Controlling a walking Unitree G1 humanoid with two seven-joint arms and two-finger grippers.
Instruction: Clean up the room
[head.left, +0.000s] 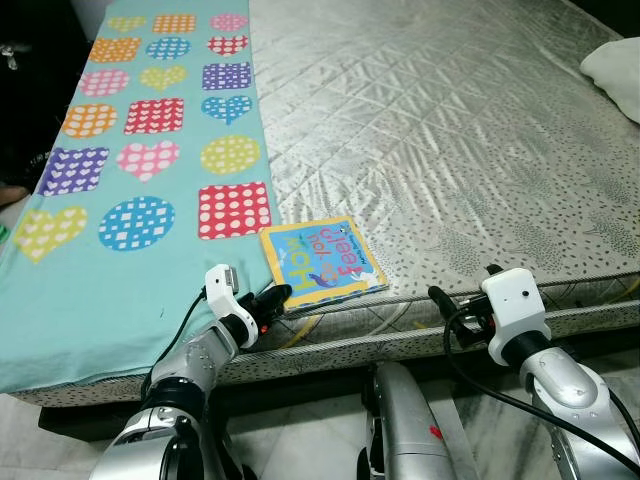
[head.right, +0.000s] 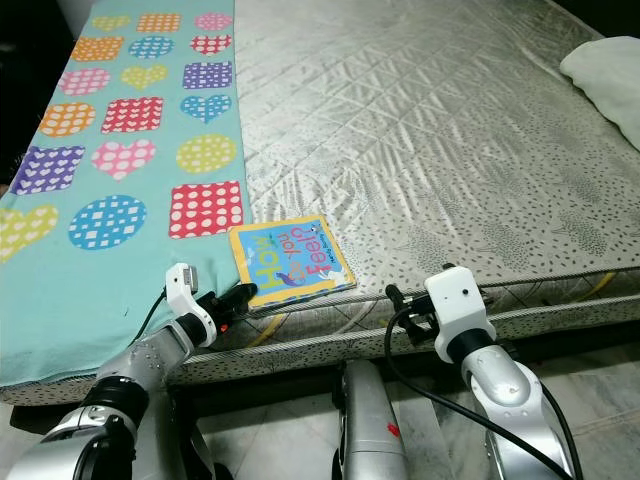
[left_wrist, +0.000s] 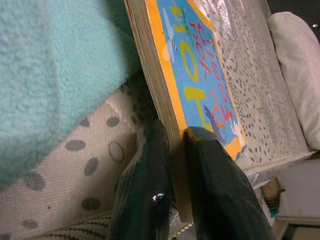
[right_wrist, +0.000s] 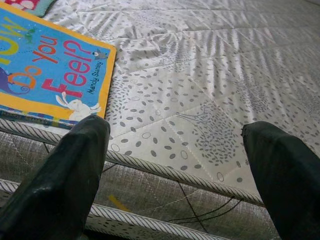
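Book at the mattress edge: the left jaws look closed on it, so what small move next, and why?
Probably lift it slightly and draw it back off the mattress. The left gripper has one finger under and one over the near corner of the book, jaws clamped on its edge, while the book lies flat beside the teal blanket. The right gripper hovers open nearby.

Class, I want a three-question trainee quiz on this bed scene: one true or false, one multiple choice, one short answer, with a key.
1. True or false: the left gripper is shut on the picture book.
2. The right gripper is: A) holding the pillow B) open near the mattress edge C) on the blanket.
3. What colour is the blanket's background?

Key: 1 true; 2 B; 3 turquoise.
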